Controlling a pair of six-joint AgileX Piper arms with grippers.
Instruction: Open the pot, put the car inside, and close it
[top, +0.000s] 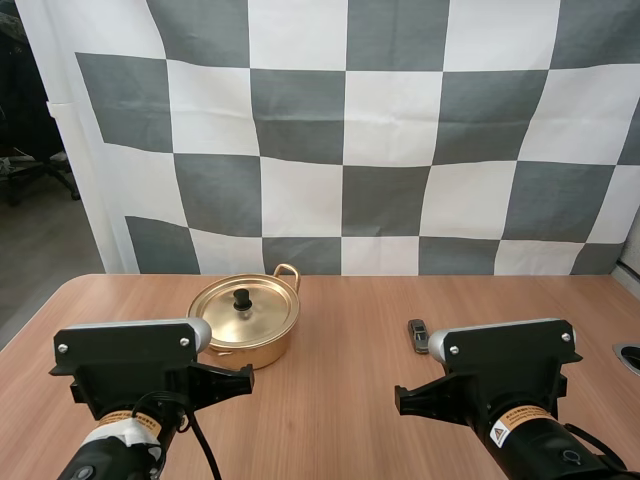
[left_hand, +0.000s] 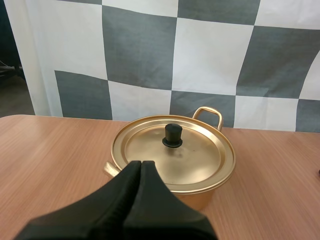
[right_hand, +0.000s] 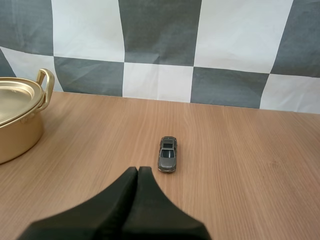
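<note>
Lid (left_hand: 195, 162) knob (left_hand: 173, 135): is found just ahead of left gripper (left_hand: 141, 164), fingers pressed together. Car (right_hand: 168, 153): is laid lengthwise, seemingly ahead of right gripper (right_hand: 138, 169), likewise closed.

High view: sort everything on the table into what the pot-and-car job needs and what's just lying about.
For the job:
pot, its lid on
car
left pincer and right pincer, both shut

Not for the job:
round fitting at the right edge of the table
</note>
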